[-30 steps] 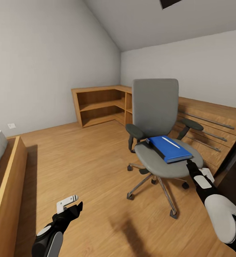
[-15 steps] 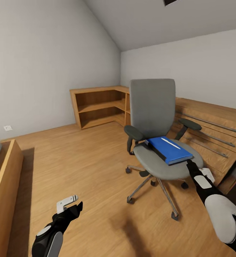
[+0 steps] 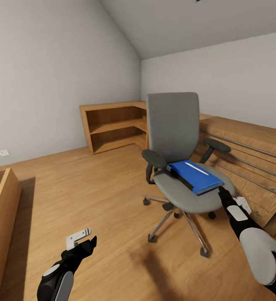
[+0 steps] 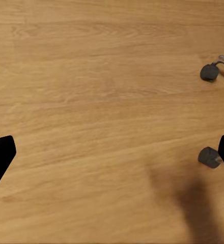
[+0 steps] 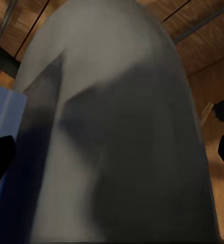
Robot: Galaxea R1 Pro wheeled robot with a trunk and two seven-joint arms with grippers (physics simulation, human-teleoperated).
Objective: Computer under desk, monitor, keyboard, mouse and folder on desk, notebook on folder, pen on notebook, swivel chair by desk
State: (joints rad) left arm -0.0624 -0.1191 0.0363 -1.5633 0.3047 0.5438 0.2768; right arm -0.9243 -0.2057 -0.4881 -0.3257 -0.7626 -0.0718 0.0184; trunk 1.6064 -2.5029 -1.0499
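Note:
The swivel chair (image 3: 172, 125) stands on the wood floor at centre right. Its grey seat (image 5: 122, 117) carries the blue folder (image 3: 195, 176), and the white pen (image 3: 196, 168) lies on top of the folder. My right gripper (image 3: 221, 192) hovers open at the seat's front right rim, just short of the folder's near corner (image 5: 2, 114). Low at the left, my left gripper (image 3: 90, 241) hangs open over bare floor, with two chair casters (image 4: 210, 72) ahead of it. The desk, computer, monitor, keyboard, mouse and notebook are out of view.
Light-wood corner shelves (image 3: 113, 125) stand against the far wall. Low wood cabinets with metal rails (image 3: 246, 154) run along the right wall behind the chair. A wooden bed frame (image 3: 2, 200) is at the left. Open floor (image 3: 92, 188) lies between.
The bed, shelves and chair have slid a little to the left in the picture, so the camera has moved. Both grippers keep the same pose, and the folder and pen still rest on the chair.

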